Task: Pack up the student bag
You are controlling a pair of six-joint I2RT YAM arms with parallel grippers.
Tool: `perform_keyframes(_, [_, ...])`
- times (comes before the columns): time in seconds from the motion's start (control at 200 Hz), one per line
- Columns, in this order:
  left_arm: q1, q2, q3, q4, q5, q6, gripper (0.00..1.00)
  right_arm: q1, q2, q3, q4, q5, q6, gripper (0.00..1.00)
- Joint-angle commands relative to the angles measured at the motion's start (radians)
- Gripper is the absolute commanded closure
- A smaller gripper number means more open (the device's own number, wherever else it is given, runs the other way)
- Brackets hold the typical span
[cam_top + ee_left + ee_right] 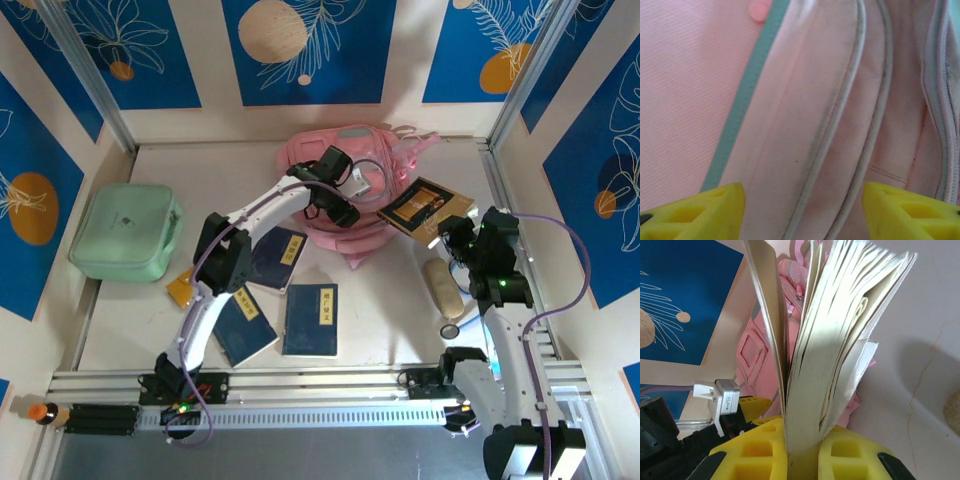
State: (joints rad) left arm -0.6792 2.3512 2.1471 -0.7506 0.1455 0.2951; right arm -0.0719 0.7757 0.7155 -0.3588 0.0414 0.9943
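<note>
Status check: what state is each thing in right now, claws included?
Bag, lying down under the left claw.
Brown book, clamped at one edge, pages fanning apart.
Blue books, three, closed, lying flat.
Case, closed.
Left claw, open, over the bag.
Right claw, shut on the brown book.
</note>
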Motion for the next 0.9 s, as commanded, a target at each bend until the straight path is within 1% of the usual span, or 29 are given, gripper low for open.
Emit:
perform_keyframes(0.0, [-0.005, 0.024, 0.039, -0.058, 0.041, 0.074, 0.37, -0.008, -0.019, 0.015, 0.046, -0.03, -0.006, 0.99])
perform_keyframes(0.265, [-0.006, 0.092, 0.098, -0.053, -0.067, 0.101, 0.41, -0.015, -0.021, 0.01, 0.037, -0.044, 0.013, 0.99])
perform_keyframes(0.345, [-0.006, 0.107, 0.103, -0.048, -0.102, 0.105, 0.45, -0.017, -0.023, 0.012, 0.035, -0.049, 0.015, 0.99])
perform_keyframes(0.445, [-0.006, 0.112, 0.106, -0.038, -0.125, 0.098, 0.57, -0.02, -0.025, 0.015, 0.029, -0.049, 0.016, 0.99])
perform_keyframes(0.495, [-0.006, 0.108, 0.106, -0.031, -0.113, 0.087, 0.61, -0.022, -0.03, 0.019, 0.025, -0.049, 0.011, 0.99])
perform_keyframes(0.675, [-0.016, 0.074, 0.103, 0.006, -0.087, 0.057, 0.86, -0.026, -0.069, 0.034, 0.019, -0.024, -0.006, 0.99])
perform_keyframes(0.79, [-0.016, 0.019, 0.081, 0.037, -0.017, 0.023, 0.93, -0.034, -0.084, 0.062, -0.024, 0.003, -0.034, 0.99])
perform_keyframes(0.855, [-0.016, -0.025, 0.051, 0.069, 0.007, 0.003, 1.0, -0.037, -0.096, 0.071, -0.05, 0.027, -0.049, 0.99])
perform_keyframes(0.895, [-0.015, -0.056, 0.028, 0.091, 0.01, -0.014, 1.0, -0.038, -0.112, 0.075, -0.065, 0.047, -0.056, 0.99])
